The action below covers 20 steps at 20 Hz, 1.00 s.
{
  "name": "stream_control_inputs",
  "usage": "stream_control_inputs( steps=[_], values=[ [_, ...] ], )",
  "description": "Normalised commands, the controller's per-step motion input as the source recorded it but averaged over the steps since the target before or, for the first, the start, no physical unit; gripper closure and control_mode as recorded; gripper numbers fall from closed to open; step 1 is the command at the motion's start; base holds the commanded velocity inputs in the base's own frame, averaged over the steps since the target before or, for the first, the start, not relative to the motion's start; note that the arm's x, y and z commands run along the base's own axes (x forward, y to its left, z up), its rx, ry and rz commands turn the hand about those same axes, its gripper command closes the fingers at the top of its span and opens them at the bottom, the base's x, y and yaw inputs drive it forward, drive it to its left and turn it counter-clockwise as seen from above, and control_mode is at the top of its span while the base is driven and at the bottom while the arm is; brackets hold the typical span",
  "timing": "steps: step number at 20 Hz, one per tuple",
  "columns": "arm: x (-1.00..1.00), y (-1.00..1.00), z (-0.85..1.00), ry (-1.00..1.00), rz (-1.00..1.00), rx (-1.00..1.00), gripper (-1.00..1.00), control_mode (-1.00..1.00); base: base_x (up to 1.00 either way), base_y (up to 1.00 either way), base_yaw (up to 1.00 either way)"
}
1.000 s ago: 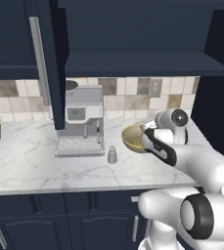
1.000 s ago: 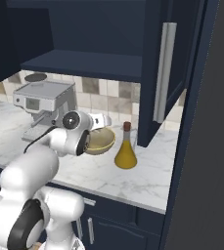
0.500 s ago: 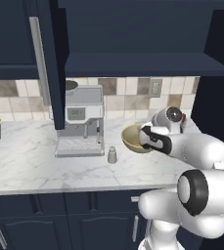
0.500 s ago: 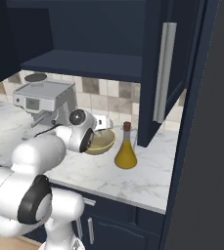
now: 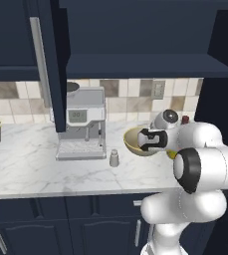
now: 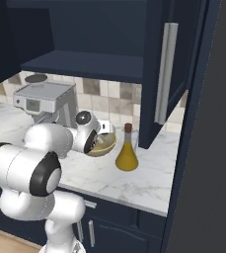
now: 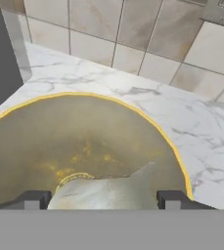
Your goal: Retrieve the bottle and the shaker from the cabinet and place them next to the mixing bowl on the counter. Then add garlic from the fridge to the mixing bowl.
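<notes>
With the bottle point(image 6: 127, 153) and shaker point(image 5: 114, 158) standing on the counter point(image 5: 31, 172) beside the mixing bowl point(image 7: 84, 146), your gripper point(image 7: 102, 199) hovers over the bowl, jaws apart, holding the garlic between them. You'll likely release it into the bowl next.

The mixing bowl point(image 7: 84, 141) has a bright yellow rim and a murky olive inside with amber flecks. The tabletop point(image 7: 191, 132) is white marble with grey veins. Behind it, the wall tiles point(image 7: 133, 29) are beige, tan and grey-brown. At the centre right of the right base view, the bottle point(image 6: 127, 154) is amber-yellow with a reddish-brown stopper. The shaker point(image 5: 114, 158) is pale grey. The cabinet point(image 6: 156, 74) is dark navy with a silver handle. The coffee machine point(image 5: 80, 127) is silver-grey.
</notes>
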Motion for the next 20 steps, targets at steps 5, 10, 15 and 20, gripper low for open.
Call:
stream_control_inputs(
  steps=[5, 10, 15, 20],
  values=[
    [0.25, 0.03, -0.38, 0.06, 0.0, 0.0, 1.0, -1.0, 0.0, 0.0, 0.0],
    [0.25, 0.0, -0.33, 0.05, 0.0, 0.0, 1.0, -1.0, 0.0, 0.0, 0.0],
    [0.24, 0.03, -0.3, 0.06, 0.0, 0.0, 1.0, -1.0, 0.0, 0.0, 0.0],
    [0.24, 0.16, -0.19, 0.05, 0.0, 0.0, 1.0, -1.0, 0.0, 0.0, 0.0]
  ],
)
